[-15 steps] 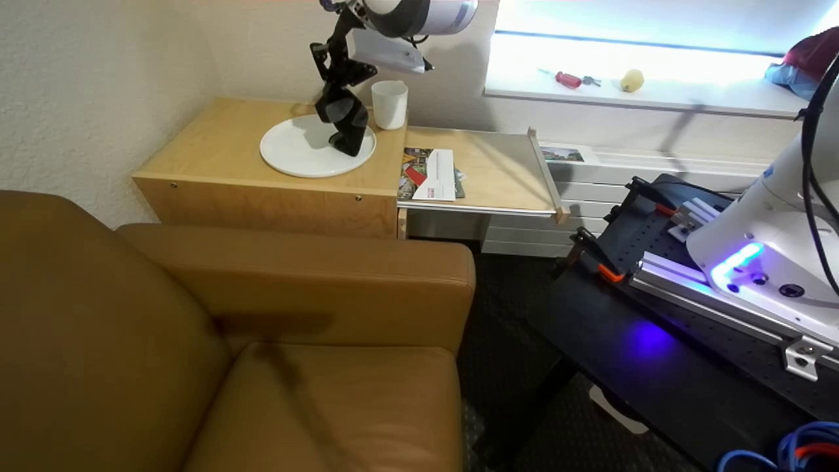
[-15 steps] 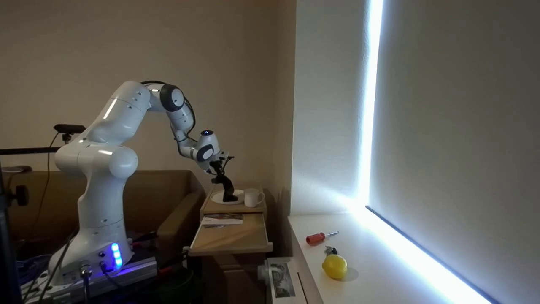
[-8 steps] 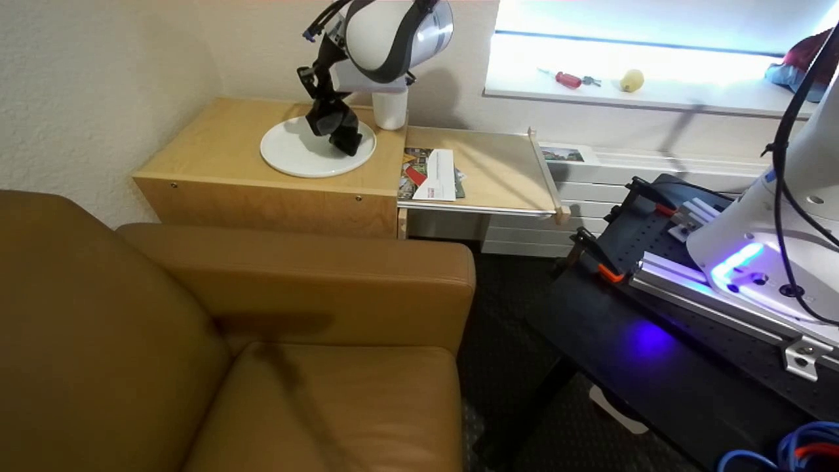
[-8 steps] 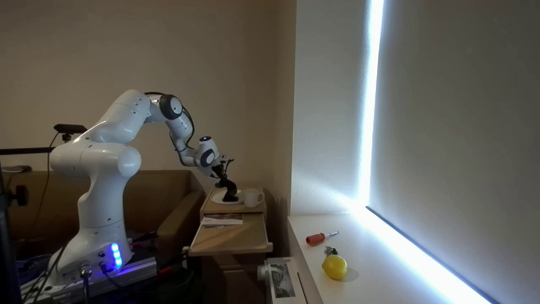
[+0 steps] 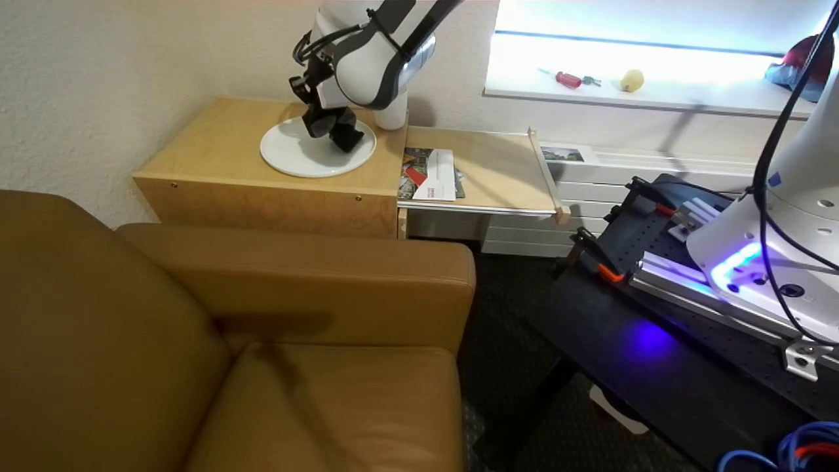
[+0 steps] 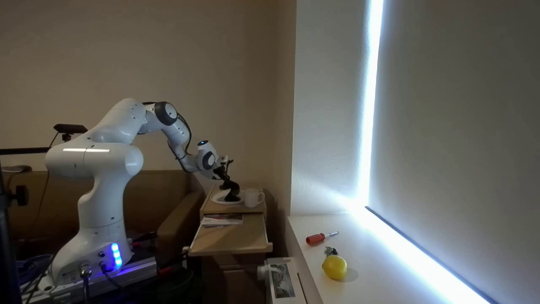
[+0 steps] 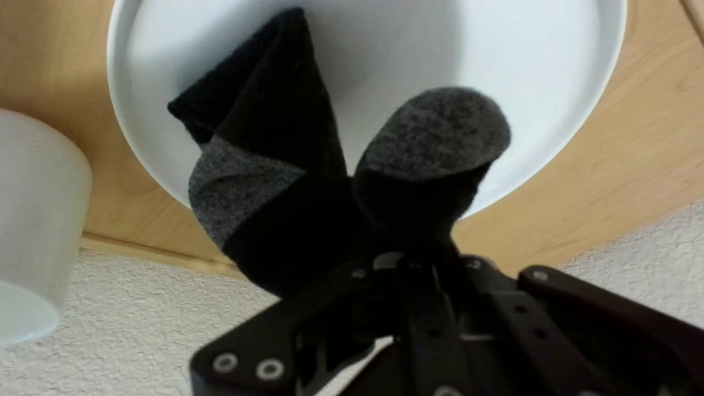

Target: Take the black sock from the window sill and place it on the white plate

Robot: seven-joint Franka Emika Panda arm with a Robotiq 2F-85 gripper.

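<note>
the gripper [image 7: 410,261] hangs tilted above the white plate [image 7: 533,71], its jaws drawn nearly together with the black sock [image 7: 286,110] pinched between them. in the wrist view a long black end of the sock droops over the plate on the left, while a shorter, grey-tipped end sticks out on the right; the longer end carries a second grey patch. in both exterior views the sock's lower end reaches down over the right part of the plate — whether it touches the surface i cannot tell.

the plate lies flat on a light wooden cabinet [image 5: 216,141]. a white cup [image 6: 252,198] stands upright just to its right, apart from it. right of the cabinet juts a pull-out board [image 5: 498,157] with printed booklets [image 5: 438,174] lying on it.

well apart, at the far right in an exterior view, runs the brightly lit window sill [image 5: 714,82]. on it lie a red-handled screwdriver [image 5: 567,80] and a lemon [image 5: 632,80] — keys [image 5: 592,81] between them. a brown sofa [image 5: 295,288] stands at the near left.
</note>
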